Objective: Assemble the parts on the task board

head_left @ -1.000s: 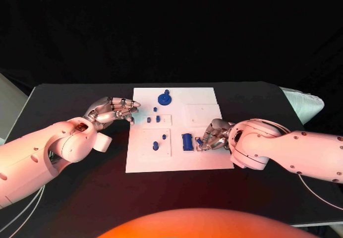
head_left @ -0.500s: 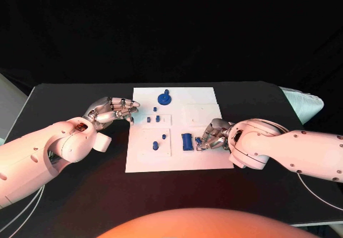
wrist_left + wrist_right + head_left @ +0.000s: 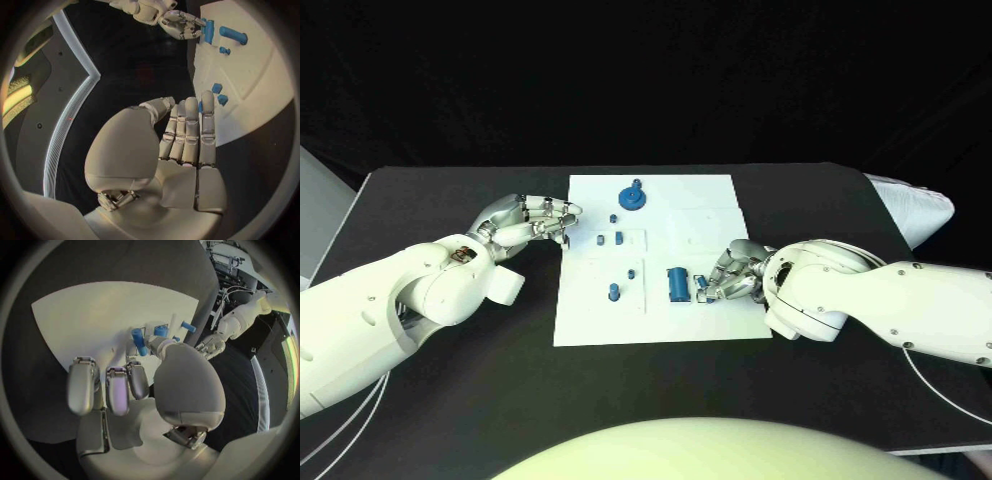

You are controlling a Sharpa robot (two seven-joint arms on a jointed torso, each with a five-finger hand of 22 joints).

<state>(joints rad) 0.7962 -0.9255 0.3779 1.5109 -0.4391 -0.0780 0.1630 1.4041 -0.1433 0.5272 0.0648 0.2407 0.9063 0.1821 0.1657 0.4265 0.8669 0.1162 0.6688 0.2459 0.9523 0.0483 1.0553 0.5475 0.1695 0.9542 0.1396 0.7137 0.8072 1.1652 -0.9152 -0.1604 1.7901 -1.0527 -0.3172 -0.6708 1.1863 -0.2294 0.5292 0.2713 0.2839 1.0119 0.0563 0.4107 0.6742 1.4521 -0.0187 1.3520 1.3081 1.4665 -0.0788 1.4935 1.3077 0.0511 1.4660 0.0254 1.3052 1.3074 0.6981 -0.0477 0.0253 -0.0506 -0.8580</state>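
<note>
- On the flat white rectangular task board (image 3: 687, 320), near its middle: long blue block part (image 3: 676, 284), long axis running toward and away from the robot.
- Beside that block: silver right hand (image 3: 728, 273), fingers curled; grip unclear.
- Off the board's left edge: silver left hand (image 3: 524, 221), fingers slightly bent, holding nothing.

We see two glossy white, rounded arm shells with small dark screw dots, a thin pale cable trailing under each; the silver segmented left robot hand (image 3: 524, 221) and right robot hand (image 3: 733, 272) show pale padded fingers
</note>
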